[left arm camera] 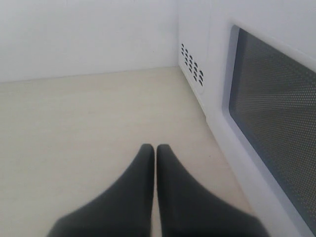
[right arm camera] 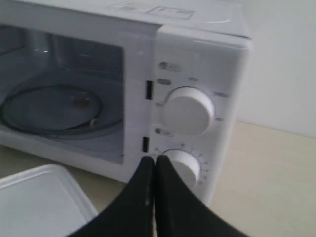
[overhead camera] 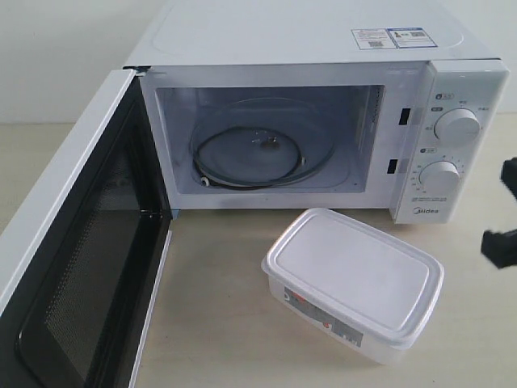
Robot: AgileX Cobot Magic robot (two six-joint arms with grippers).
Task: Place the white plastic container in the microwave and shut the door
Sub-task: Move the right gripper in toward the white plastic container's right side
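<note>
While untouched, container (overhead camera: 353, 279) left of right hand (overhead camera: 501, 214)

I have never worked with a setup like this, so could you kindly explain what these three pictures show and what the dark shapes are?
This is a two-armed robot. One picture comes from a camera off the arms: it shows the microwave with its door swung wide open, and the white plastic container on the table in front, not yet inside. The other two pictures come from cameras on each wrist. The dark pointed shapes there are grippers: the left gripper is closed and empty beside the door's outer face; the right gripper, also closed and empty, hangs near the dials. Nothing is held.
</note>
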